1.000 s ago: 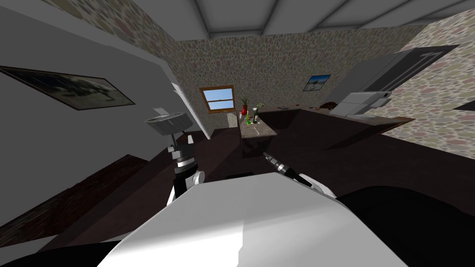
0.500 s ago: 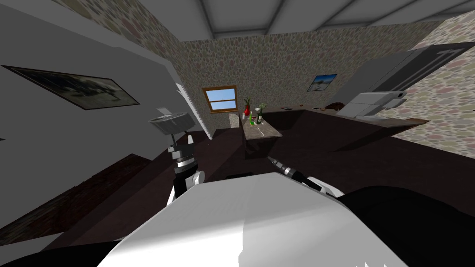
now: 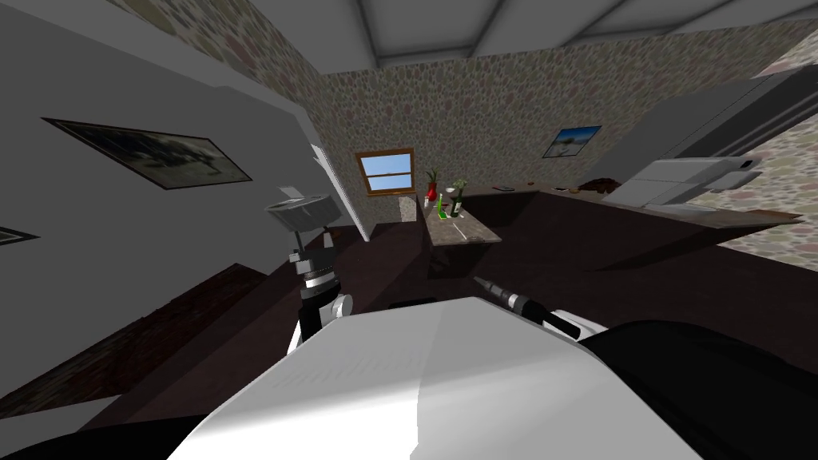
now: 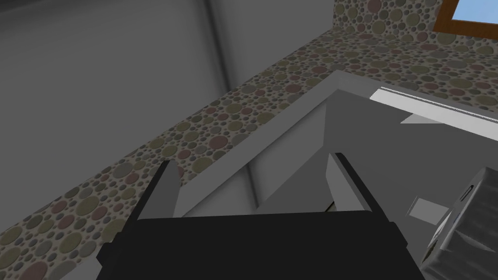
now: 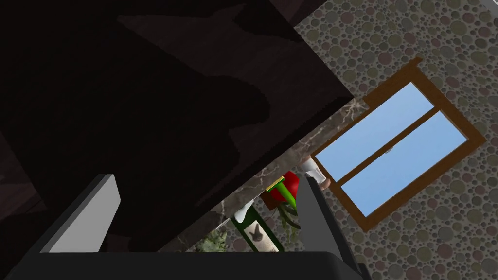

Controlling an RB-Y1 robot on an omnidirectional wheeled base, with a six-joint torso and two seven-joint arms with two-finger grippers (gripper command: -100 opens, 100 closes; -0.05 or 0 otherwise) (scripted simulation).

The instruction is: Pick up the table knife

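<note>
Grey-brown surface [image 3: 473, 233] is lying far off; left pincer [image 4: 253, 181] and right pincer [image 5: 208, 206] are gaping wide; reaching in, I'm risking toppling its bottles [image 3: 456, 204].

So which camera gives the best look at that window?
The right wrist view: the window is large there, its brown frame and blue panes plain. The head view has the window small and far off; the left wrist view catches a corner of it.

table [image 3: 482, 234] | on it: green bottle [image 3: 440, 212], dark bottle [image 3: 456, 205], red vase [image 3: 432, 192], table knife [image 3: 462, 230]
</note>
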